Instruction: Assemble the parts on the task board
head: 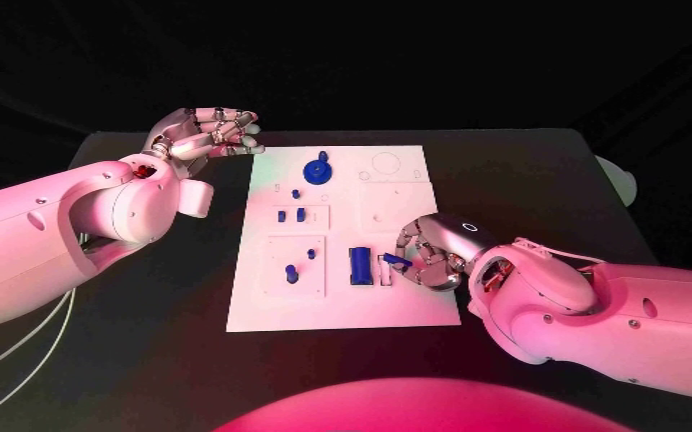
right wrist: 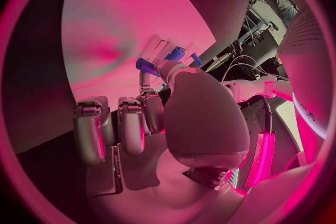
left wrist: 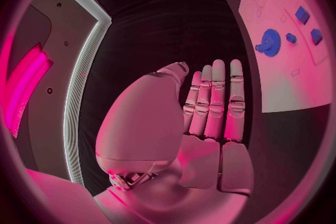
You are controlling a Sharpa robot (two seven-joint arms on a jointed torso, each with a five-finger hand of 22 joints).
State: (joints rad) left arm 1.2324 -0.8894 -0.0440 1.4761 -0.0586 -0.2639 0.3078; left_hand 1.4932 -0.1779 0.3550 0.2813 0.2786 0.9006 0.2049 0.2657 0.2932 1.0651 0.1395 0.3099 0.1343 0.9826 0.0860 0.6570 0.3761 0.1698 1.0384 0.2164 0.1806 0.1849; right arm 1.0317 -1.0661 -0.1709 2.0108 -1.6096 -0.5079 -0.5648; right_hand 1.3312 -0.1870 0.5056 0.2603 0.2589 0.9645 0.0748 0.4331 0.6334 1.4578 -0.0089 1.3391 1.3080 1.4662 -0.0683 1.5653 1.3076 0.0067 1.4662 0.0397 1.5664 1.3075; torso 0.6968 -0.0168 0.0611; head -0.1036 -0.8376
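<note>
**Right hand brings a small blue peg to the board's lower right**

The left hand (head: 206,135) hovers off the task board (head: 346,307) at its 10 o'clock, holding nothing, fingers loosely curled. The right hand (head: 433,250) pinches a small blue peg (head: 395,261) just at 3 o'clock of the upright blue block (head: 359,266).

Looking like a robotics lab: black table (head: 534,172) backed by black curtain (head: 433,42), white task board (head: 346,307) sitting mid-table, cables (right wrist: 241,47) and equipment racks (right wrist: 269,0) showing behind the right wrist, coloured light washing over everything.
</note>
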